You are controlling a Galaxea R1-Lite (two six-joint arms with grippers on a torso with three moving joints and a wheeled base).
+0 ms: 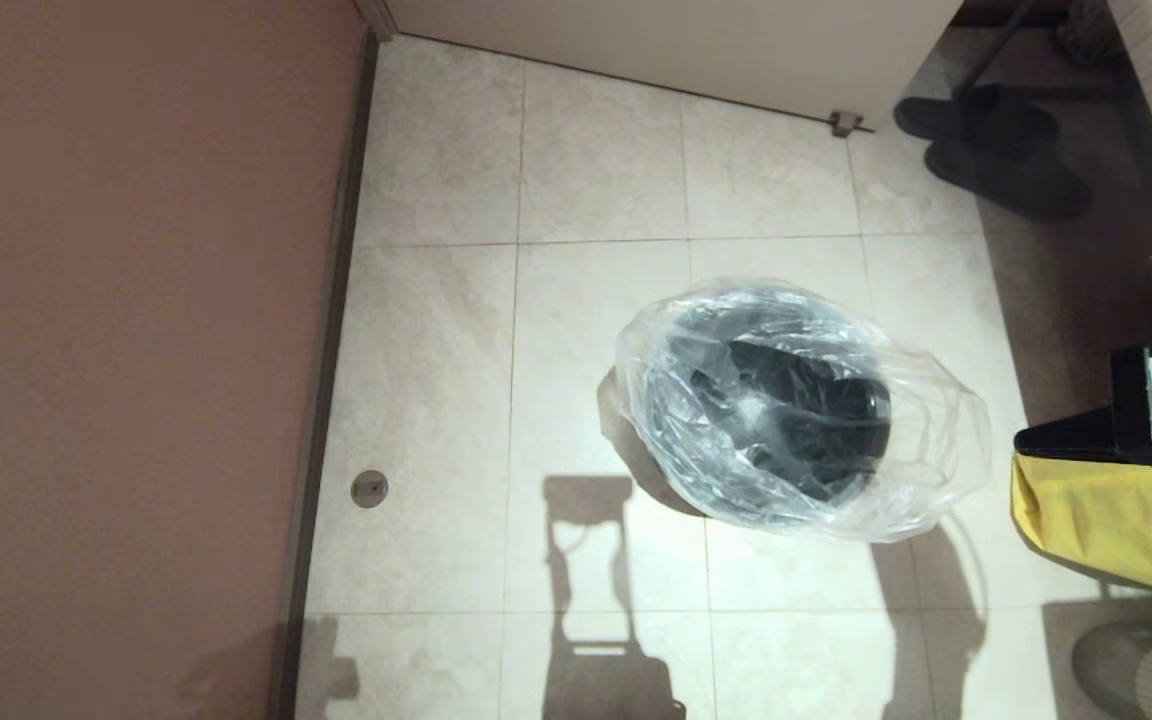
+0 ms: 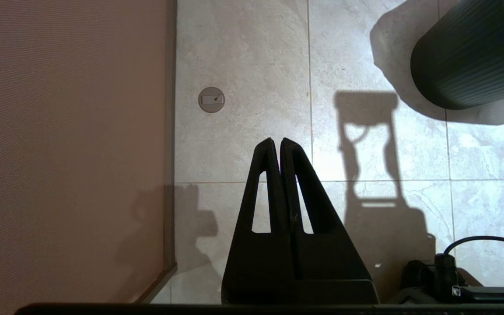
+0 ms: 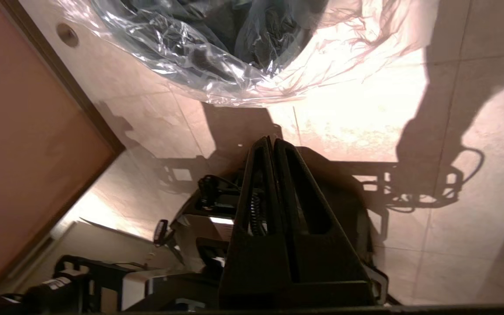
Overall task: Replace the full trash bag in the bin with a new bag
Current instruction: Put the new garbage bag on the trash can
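From where I sit, the left hand (image 2: 276,142) hangs well above the floor (image 1: 596,180) close to the brown wall (image 1: 136,300), its two fingers pressed together with nothing between them. In its wrist view the bin (image 2: 470,61) shows only as a dark ribbed side, well off toward the robot's right and beyond the fingertips, so this arm looks parked.

In the middle of the head view stands the bin with the new bag (image 1: 796,400) draped over its mouth. The clear plastic is loose and crinkled, sagging into the dark inside, and it spreads wider toward the robot's right, where a slack flap hangs clear of the rim.

Farther right, a yellow bag (image 1: 1116,520) sits at the frame's edge, apart from the bin. The right hand (image 3: 270,141) is also closed on nothing. In its wrist view the new bag lies straight ahead of the fingertips, near but not touching.

I judge the right arm the nearer one. The loose flap lies on its side, so any tucking or smoothing of the liner falls to it.
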